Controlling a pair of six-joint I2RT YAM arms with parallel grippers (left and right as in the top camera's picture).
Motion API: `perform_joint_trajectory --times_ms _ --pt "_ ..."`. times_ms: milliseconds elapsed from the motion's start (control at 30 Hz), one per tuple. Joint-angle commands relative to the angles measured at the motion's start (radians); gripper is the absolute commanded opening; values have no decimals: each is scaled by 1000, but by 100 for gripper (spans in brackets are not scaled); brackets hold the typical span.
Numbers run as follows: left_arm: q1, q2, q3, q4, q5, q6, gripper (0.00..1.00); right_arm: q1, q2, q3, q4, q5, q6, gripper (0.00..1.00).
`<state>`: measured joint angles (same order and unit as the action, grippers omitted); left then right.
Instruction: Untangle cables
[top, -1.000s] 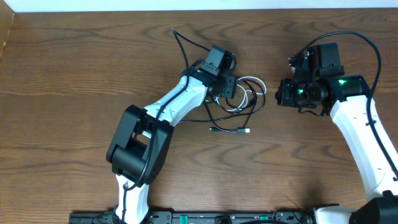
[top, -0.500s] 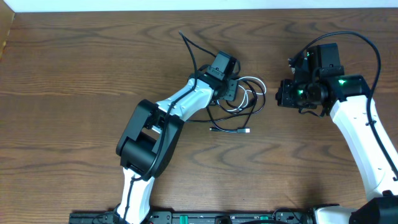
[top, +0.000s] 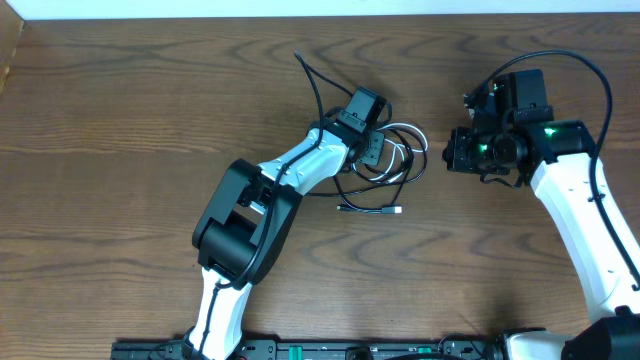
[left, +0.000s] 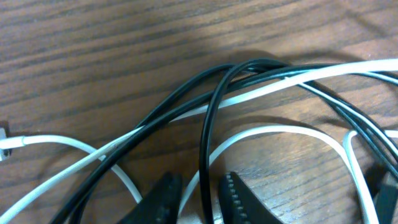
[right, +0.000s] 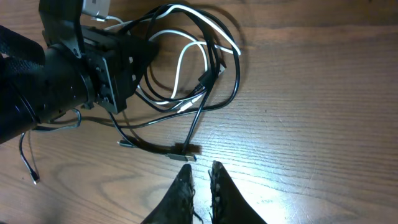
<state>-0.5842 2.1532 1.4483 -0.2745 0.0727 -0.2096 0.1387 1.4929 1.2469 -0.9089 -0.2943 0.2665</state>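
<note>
The cables (top: 398, 158) lie in a loose heap on the table (top: 120, 150), right under the left claw (left: 199, 183). They look light, thin and floppy, so I think one loop should be pinched and pulled gently. The left claw is a little open. The black cord (left: 208, 124) runs through the gap, and the white cord (left: 273, 129) is just beside it. The right claw (right: 200, 171) is closed on nothing, well away from the heap.

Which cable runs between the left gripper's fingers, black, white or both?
Both: one black strand runs straight down between the fingers; the white cable also runs down between them.
</note>
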Motion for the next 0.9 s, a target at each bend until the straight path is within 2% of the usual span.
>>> perform_joint_trajectory --times_ms 0,33,100,433,567,700,867 --pt "-2 -5 11 -41 27 -6 19 -2 -18 8 0 4 -13 11" --pt "-2 -27 11 -59 55 -6 13 -2 -18 8 0 4 -13 11" --pt "-2 -85 11 -101 101 -6 8 -2 -18 8 4 4 -13 12" --pt "-2 -439 11 -302 159 -13 7 0 -17 8 25 2 -19 17" --pt "-2 -520 11 -320 222 -13 7 0 -18 8 53 -123 -142 17" --pt "6 -574 11 -311 246 -13 7 -1 -18 8 111 -312 -248 28" --pt "42 -615 15 -308 315 -27 7 0 -18 8 169 -371 -261 41"
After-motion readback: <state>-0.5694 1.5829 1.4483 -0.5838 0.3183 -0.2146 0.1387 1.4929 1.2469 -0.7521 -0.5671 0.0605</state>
